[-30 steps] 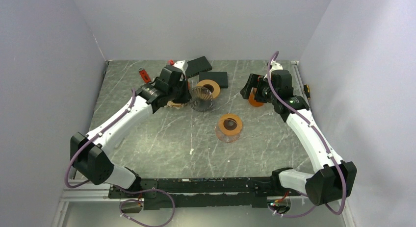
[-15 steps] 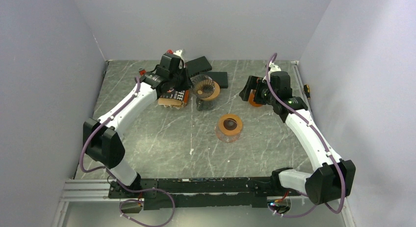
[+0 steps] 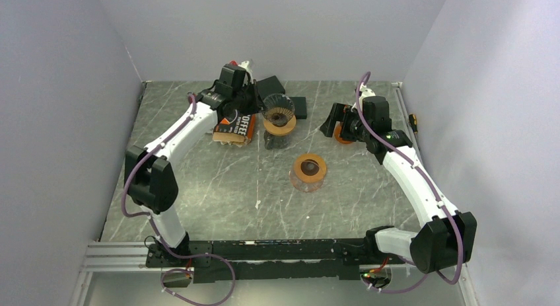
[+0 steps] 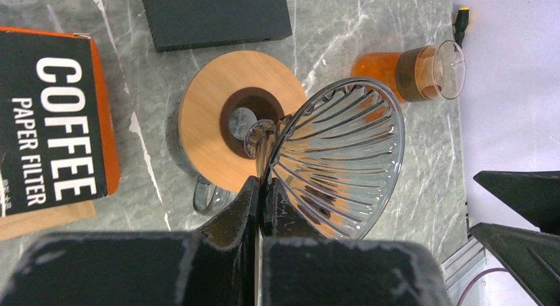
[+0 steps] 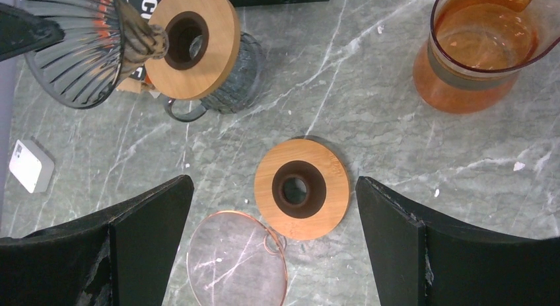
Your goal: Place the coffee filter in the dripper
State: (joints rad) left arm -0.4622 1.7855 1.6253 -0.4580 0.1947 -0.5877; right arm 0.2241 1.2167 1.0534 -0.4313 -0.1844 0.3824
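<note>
marble table (image 3: 218,180): left claw (image 4: 261,187) pinches glass dripper (image 4: 343,154) by rim, tilted above wooden-collared server (image 4: 205,114), likely baring mouth for filter; right claw (image 5: 274,210) wide, empty.

Count of the items seen at the counter (image 3: 198,187), kind by kind.
One ribbed glass dripper (image 4: 343,154), one box of paper filters (image 4: 56,121), two wooden rings (image 5: 221,35) (image 5: 333,187), two flat black slabs (image 3: 269,88) (image 3: 298,107) and one orange-tinted glass carafe (image 5: 475,61) are counted.
</note>
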